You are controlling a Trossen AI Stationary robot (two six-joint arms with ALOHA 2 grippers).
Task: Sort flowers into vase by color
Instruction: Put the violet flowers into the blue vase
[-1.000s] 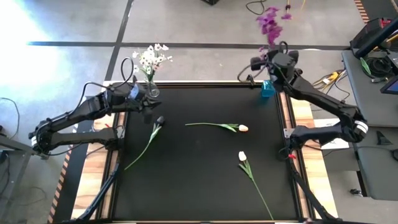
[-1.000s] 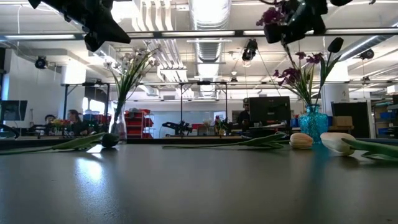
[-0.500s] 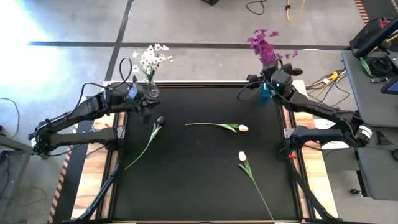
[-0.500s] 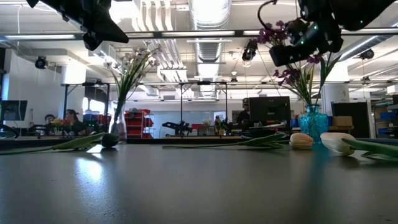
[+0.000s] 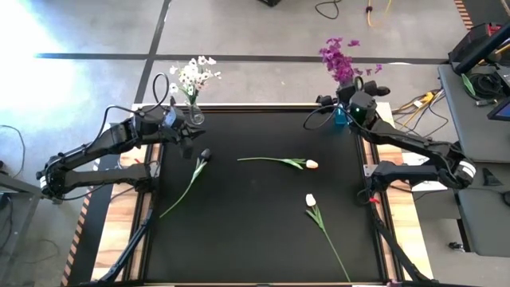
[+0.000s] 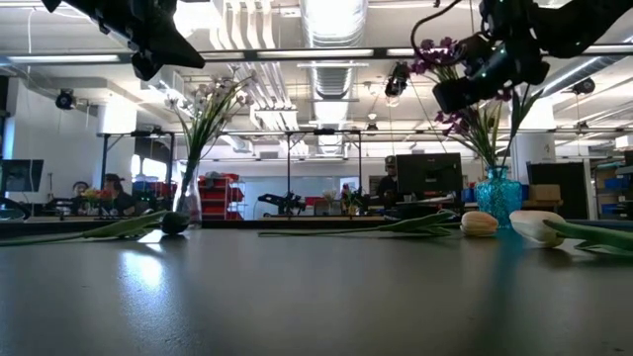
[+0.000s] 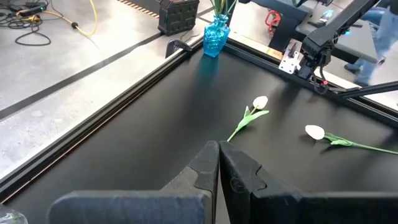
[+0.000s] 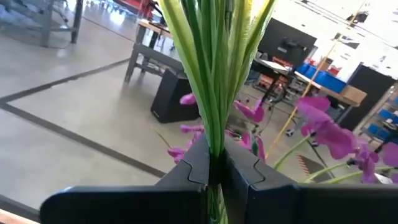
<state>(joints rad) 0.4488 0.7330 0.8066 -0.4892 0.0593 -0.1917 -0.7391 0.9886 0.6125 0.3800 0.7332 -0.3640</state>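
Right gripper pinching the magenta spray stems over the blue vase.

Risk: stems miss or snag the vase neck on release and tip the vase, since the mouth is hidden under the gripper. Left gripper waits beside the clear vase, fingers pressed together, empty. 3 tulips lie on the mat; the dark tulip is hard to make out.

One camera looks straight down on the whole table, another sits at tabletop level looking across it into the room. Each wrist camera peers closely past its own fingers; the blue vase shows in the high, low and left wrist views.
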